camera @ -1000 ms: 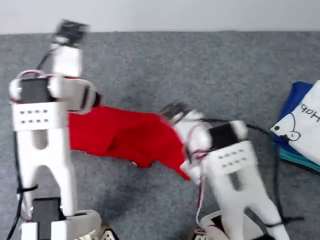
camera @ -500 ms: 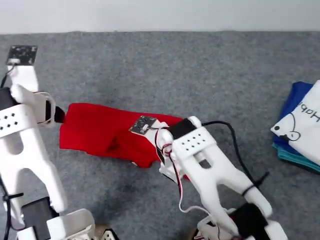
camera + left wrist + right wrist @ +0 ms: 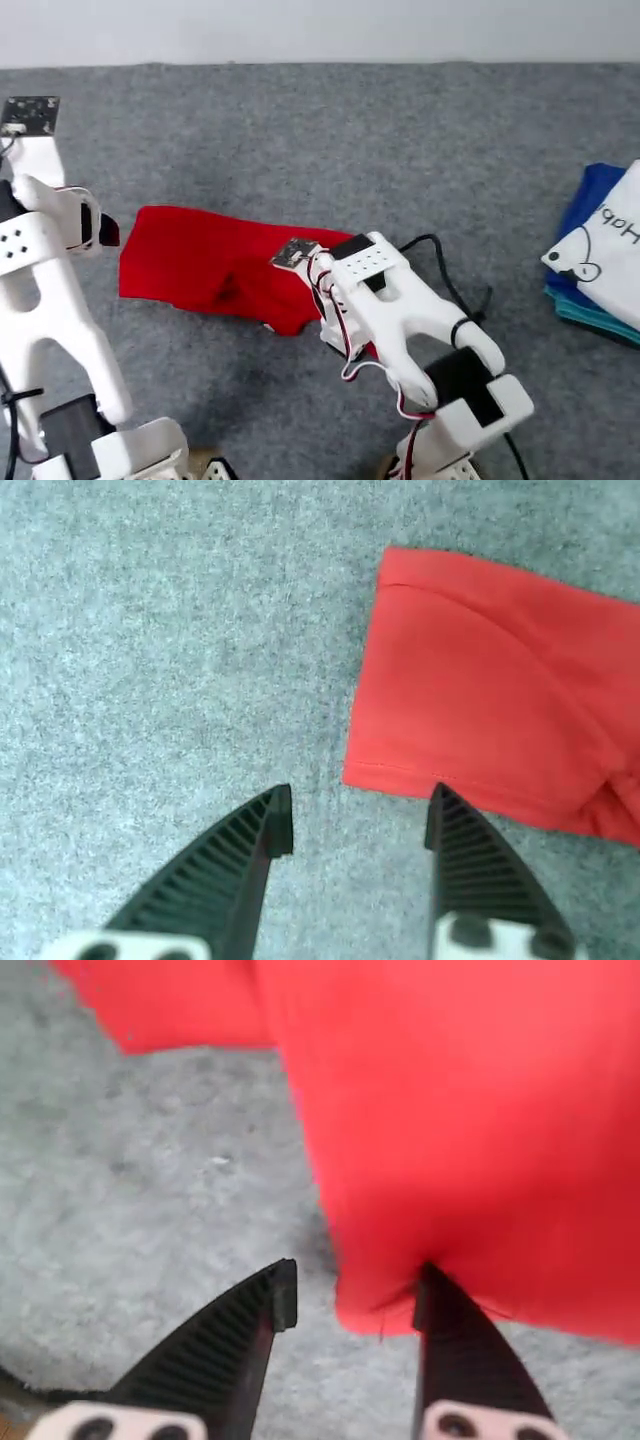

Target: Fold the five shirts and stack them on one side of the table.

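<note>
A folded red shirt (image 3: 205,265) lies left of the table's middle on the grey carpet. My left gripper (image 3: 360,815) is open over bare carpet just off the shirt's (image 3: 490,720) short end, with nothing between its fingers. At the other end my right gripper (image 3: 355,1295) is also open and low over the shirt's (image 3: 450,1110) hem; one finger sits at the hem's edge. In the high view the right arm (image 3: 390,300) covers that end of the shirt. A stack of folded shirts (image 3: 600,250), white on teal and blue, sits at the table's right edge.
Grey carpet (image 3: 400,150) covers the whole table. A wide bare stretch lies between the red shirt and the stack on the right. A white wall runs along the far edge.
The left gripper has let go of the shirt's end and drawn off to the left. The right arm still reaches over the shirt's right end. The red shirt now lies flat.
</note>
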